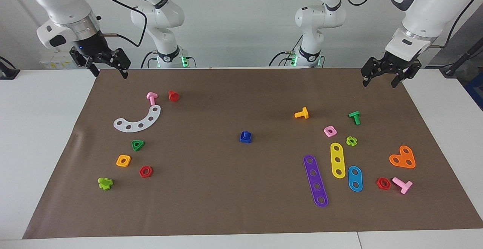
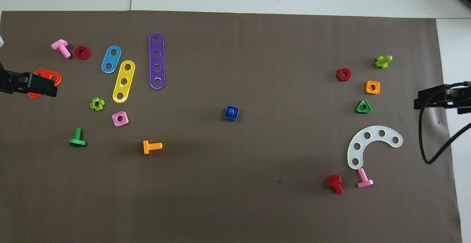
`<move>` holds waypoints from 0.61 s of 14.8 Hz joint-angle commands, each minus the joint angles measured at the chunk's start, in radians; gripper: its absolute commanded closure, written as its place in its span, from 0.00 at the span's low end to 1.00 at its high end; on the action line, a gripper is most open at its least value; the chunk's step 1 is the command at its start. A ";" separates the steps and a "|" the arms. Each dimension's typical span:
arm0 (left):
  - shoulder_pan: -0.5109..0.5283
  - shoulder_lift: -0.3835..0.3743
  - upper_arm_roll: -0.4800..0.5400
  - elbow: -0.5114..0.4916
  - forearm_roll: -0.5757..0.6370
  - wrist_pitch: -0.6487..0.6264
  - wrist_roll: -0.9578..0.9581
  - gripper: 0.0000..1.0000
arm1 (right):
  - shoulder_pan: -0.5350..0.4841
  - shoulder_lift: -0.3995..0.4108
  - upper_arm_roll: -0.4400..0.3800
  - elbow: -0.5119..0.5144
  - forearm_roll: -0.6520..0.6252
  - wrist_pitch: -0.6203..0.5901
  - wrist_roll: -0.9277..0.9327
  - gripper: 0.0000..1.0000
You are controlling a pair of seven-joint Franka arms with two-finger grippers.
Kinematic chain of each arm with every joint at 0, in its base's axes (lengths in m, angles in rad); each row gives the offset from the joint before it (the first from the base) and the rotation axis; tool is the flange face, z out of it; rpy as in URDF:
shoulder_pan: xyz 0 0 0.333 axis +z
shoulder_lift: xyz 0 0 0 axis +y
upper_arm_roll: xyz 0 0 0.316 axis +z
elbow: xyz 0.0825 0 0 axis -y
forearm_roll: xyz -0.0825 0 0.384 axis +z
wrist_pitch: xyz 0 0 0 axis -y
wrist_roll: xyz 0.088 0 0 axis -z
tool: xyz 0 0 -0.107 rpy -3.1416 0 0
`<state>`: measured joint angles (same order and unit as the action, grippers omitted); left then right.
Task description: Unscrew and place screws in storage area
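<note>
Dark-blue bolt on brown mat; purple strip, yellow strip, orange heart plate.

In the overhead view the left gripper covered part of the orange heart plate, and the picture's edge cut both arms off.

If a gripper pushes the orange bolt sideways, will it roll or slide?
The orange bolt lies on its side on the brown mat, so its round threaded shaft would probably roll. Its flat-sided head likely stops it soon, turning it in an arc. It looks like light plastic.
</note>
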<state>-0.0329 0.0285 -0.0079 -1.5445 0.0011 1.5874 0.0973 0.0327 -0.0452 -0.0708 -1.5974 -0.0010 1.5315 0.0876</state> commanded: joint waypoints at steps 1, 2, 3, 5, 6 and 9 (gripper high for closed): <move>0.005 -0.015 -0.006 -0.016 -0.003 0.000 -0.014 0.00 | -0.011 -0.021 0.005 -0.024 0.019 0.013 -0.023 0.00; 0.004 -0.013 -0.006 -0.016 -0.003 -0.001 -0.014 0.00 | -0.011 -0.021 0.005 -0.024 0.019 0.013 -0.023 0.00; 0.002 -0.013 -0.006 -0.014 -0.003 0.000 -0.014 0.00 | -0.011 -0.022 0.005 -0.024 0.019 0.012 -0.023 0.00; 0.001 -0.013 -0.006 -0.014 -0.003 0.003 -0.014 0.00 | -0.011 -0.021 0.005 -0.024 0.019 0.013 -0.023 0.00; 0.001 -0.013 -0.006 -0.014 -0.003 0.005 -0.014 0.00 | -0.011 -0.022 0.005 -0.024 0.019 0.012 -0.023 0.00; 0.001 -0.013 -0.006 -0.014 -0.003 0.011 -0.014 0.00 | -0.011 -0.021 0.005 -0.024 0.019 0.013 -0.023 0.00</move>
<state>-0.0330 0.0285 -0.0117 -1.5445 0.0011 1.5889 0.0965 0.0327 -0.0452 -0.0708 -1.5974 -0.0010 1.5315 0.0876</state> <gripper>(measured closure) 0.000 0.000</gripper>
